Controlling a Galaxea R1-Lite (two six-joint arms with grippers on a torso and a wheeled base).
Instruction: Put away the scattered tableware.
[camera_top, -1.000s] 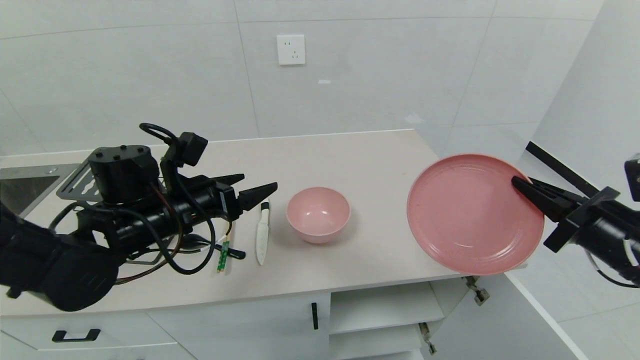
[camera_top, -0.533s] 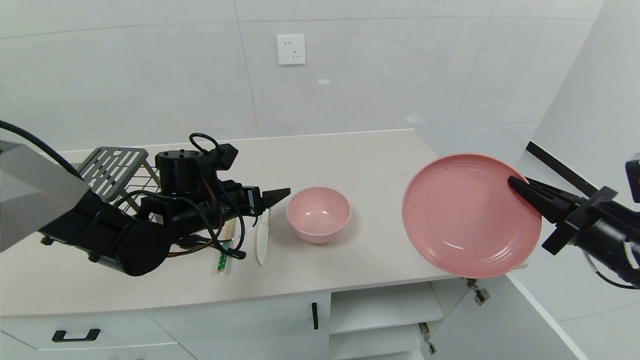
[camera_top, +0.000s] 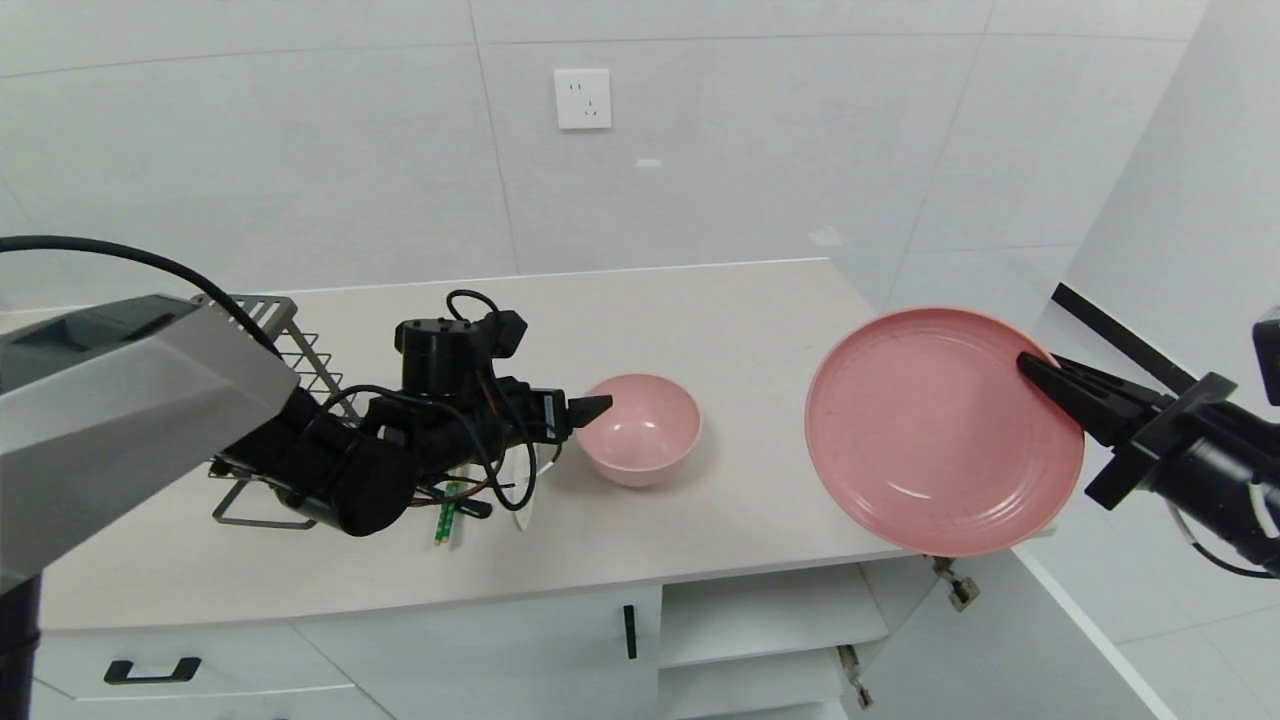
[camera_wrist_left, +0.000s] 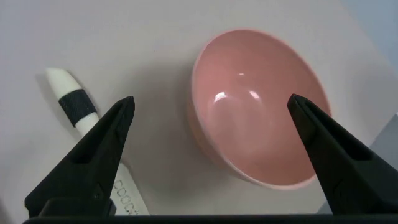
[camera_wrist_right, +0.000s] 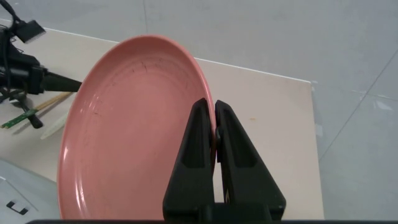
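Here, the left gripper (camera_wrist_left: 211, 102), jaws spread wide, hovers at the 9 o'clock rim of the bowl (camera_wrist_left: 261, 124) on the counter (camera_top: 760, 330); the right gripper (camera_wrist_right: 216, 106) pinches the tilted plate (camera_wrist_right: 130, 143) at the bowl's 3 o'clock. Bowl pickup seems underway; next, the jaws should straddle the rim and close.

The bowl (camera_top: 637, 428) sits mid-counter (camera_top: 740, 320). My left pincer (camera_top: 595, 407) is at its left rim, with the knife (camera_wrist_left: 71, 102) and chopsticks (camera_top: 447, 505) further left. The rack (camera_top: 270, 320) stands far-left. At the right end, my right pincer (camera_wrist_right: 214, 112) holds the plate (camera_top: 940, 428).
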